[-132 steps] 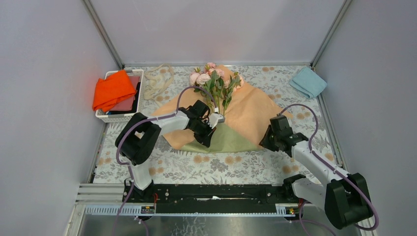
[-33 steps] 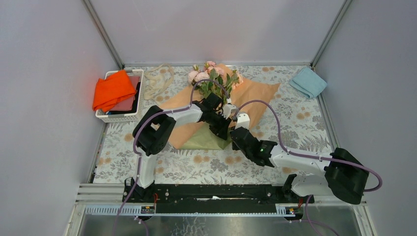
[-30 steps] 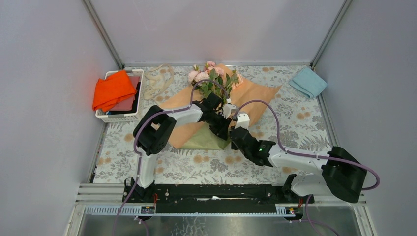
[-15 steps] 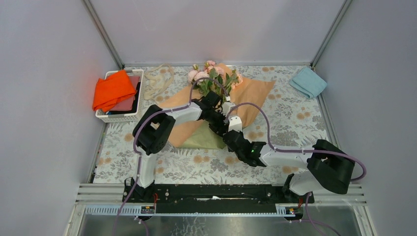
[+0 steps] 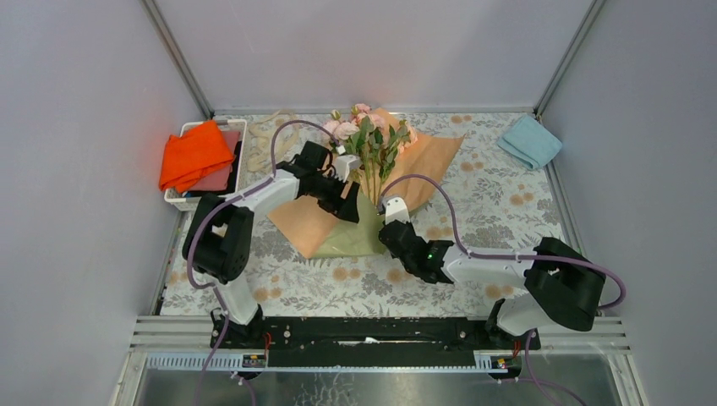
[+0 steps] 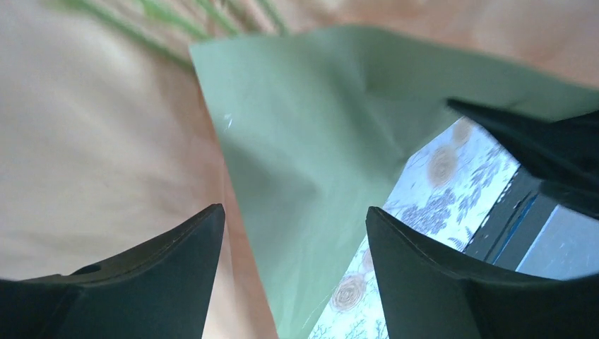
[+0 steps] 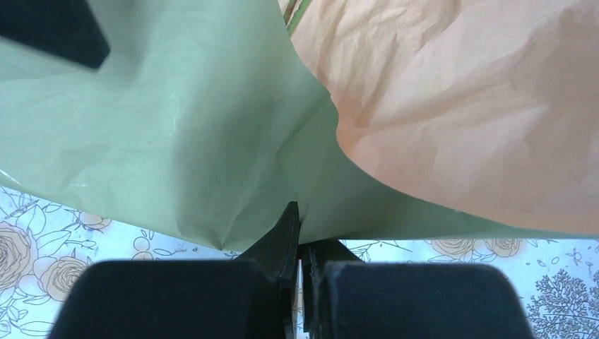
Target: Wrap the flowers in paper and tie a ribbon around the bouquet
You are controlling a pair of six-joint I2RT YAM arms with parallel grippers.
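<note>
The flowers (image 5: 372,135) lie with pink blooms toward the back on the paper (image 5: 427,161), which is peach face up. Its olive face (image 5: 355,241) is folded up over the stems. My right gripper (image 5: 390,222) is shut on the olive edge of the paper (image 7: 176,141), pinched at the jaws (image 7: 300,212). My left gripper (image 5: 347,207) hovers open just left of the stems, over the olive fold (image 6: 318,127) with nothing between its fingers (image 6: 293,219). Blurred green stems (image 6: 176,21) show at the top of the left wrist view. The cream ribbon (image 5: 260,139) lies bunched at the back left.
A white basket (image 5: 203,200) holding an orange cloth (image 5: 194,152) stands at the left edge. A light blue folded cloth (image 5: 530,139) lies at the back right. The floral tablecloth (image 5: 338,288) covers the table. The left arm's purple cable (image 5: 287,127) loops over the ribbon.
My left gripper has opened, let go and drawn back to the left, its arm swinging left. My right gripper has closed on the paper's edge and carried it left toward the stems.
</note>
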